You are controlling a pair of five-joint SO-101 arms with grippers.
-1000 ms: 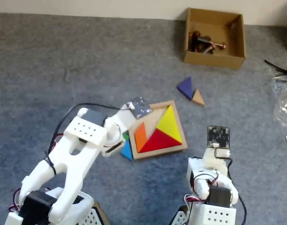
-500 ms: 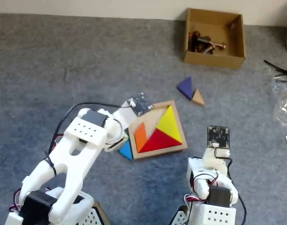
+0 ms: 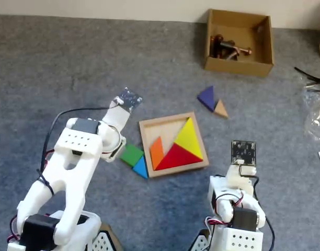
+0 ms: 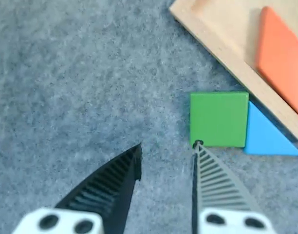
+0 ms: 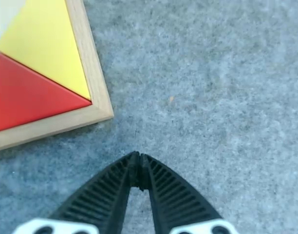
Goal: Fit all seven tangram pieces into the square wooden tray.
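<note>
The square wooden tray (image 3: 162, 129) holds an orange piece (image 3: 157, 151), a red triangle (image 3: 178, 156) and a yellow triangle (image 3: 189, 137). A green square (image 3: 132, 154) and a light blue triangle (image 3: 141, 167) lie on the carpet against the tray's left rim. A dark blue triangle (image 3: 206, 98) and a tan triangle (image 3: 220, 109) sit farther back on the right. My left gripper (image 4: 167, 148) is open and empty, just short of the green square (image 4: 218, 118), one fingertip (image 4: 197, 146) at its corner. My right gripper (image 5: 139, 168) is shut, off the tray's corner (image 5: 93, 87).
A cardboard box (image 3: 238, 34) with small metal parts stands at the back right. Cables and a plastic bag (image 3: 317, 112) lie at the right edge. Grey carpet covers the whole surface, bare on the left and at the back.
My left arm has drawn back to the left, off the tray's corner, uncovering the green square beside the light blue triangle. The right arm has kept still.
</note>
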